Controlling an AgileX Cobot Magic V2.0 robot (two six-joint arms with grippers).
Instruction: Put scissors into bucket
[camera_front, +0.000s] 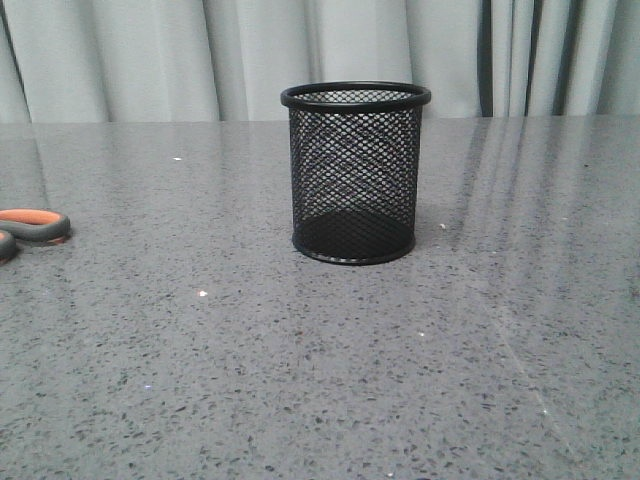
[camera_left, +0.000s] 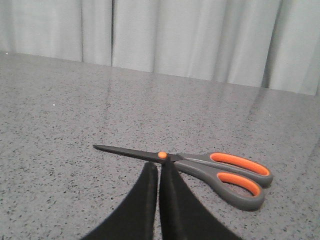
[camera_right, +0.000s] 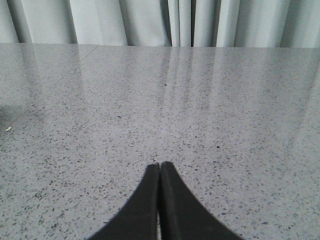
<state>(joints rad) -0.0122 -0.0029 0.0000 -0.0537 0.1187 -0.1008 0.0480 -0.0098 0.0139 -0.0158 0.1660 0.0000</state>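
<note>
On the grey speckled table (camera_front: 320, 380), near its middle in the front view, the bucket (camera_front: 355, 172) stands upright — a black wire-mesh cylinder with a solid rolled rim and a solid dark base, its mouth open upward. Through the mesh nothing can be made out inside it. Pale curtains (camera_front: 200, 55) hang behind the far edge of the table.

Far to the left in the front view, well apart from the bucket, only the handle end of the scissors (camera_front: 30, 227) shows, cut off by the picture's edge: dark grey loops lined in orange, lying flat on the table. The left wrist view shows the whole of the scissors (camera_left: 200, 167) — dark blades closed together in a thin point, an orange pivot dot, the two handle loops side by side.

The left gripper (camera_left: 158, 167) has its two black fingers pressed together with no gap between them, holding nothing; their tips sit just at the scissors' pivot as the wrist camera sees it, though whether they touch cannot be told.

The right gripper (camera_right: 160, 167) is likewise closed tight, fingers meeting, with nothing in its grasp and only table surface ahead of it.
</note>
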